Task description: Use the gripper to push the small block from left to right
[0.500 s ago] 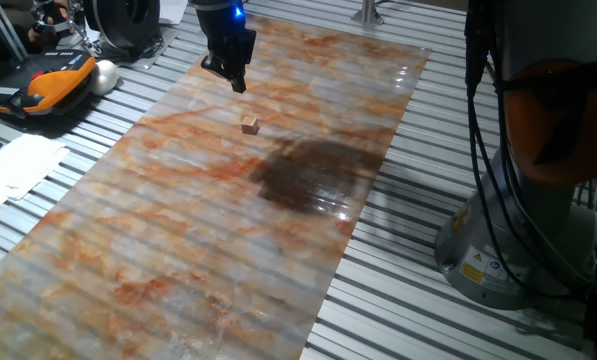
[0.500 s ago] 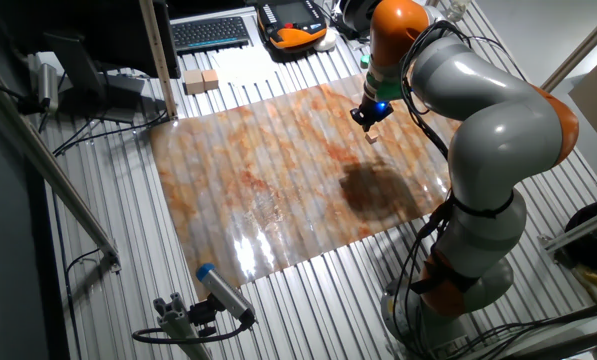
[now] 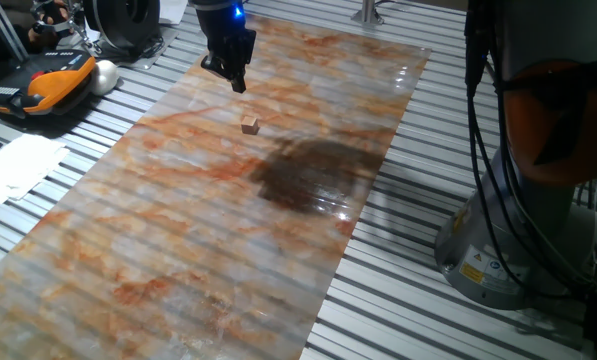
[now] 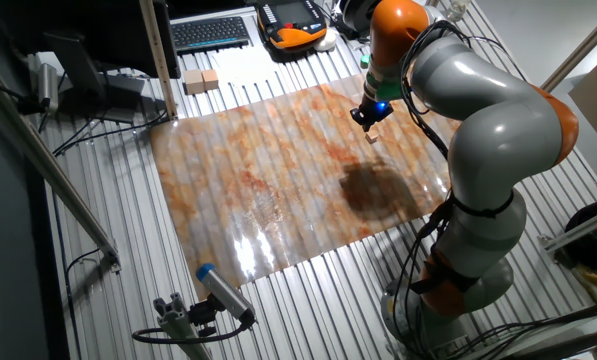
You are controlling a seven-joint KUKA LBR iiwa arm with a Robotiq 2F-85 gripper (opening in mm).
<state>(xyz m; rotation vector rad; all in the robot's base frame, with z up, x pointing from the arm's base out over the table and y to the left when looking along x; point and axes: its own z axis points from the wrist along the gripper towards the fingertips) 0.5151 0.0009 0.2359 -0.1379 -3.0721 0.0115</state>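
While the gripper point(image 3: 237, 80) hangs well above the far end of the marbled orange-and-grey mat point(image 3: 178, 240), the small block point(image 3: 249, 124) sits alone on that mat, a short way nearer the camera than the fingertips and clearly apart from them. Seen from one fixed view, the jaws look drawn together into 1 dark tip, with no gap showing between them and nothing held. A blue light glows on the gripper body just above. A broad dark shadow falls on the mat beside the block, toward the edge nearest the robot's base point(image 3: 498, 250).

From the other fixed view, the grey-and-orange arm point(image 4: 488, 120) arches over the mat's right side, and the gripper point(image 4: 368, 122) points down near the mat's far right corner. The block point(image 4: 373, 138) is a pale speck just below the tip; whether they touch cannot be told from this side.

Around the mat lies the slatted metal bench point(image 4: 118, 260). At its far edge rest a keyboard point(image 4: 210, 32), an orange-and-black handheld pendant point(image 4: 296, 22), sheets of paper point(image 4: 250, 66) and 2 larger wooden blocks point(image 4: 202, 81) set just beside each other. A blue-tipped tool point(image 4: 223, 290) lies off the near corner.
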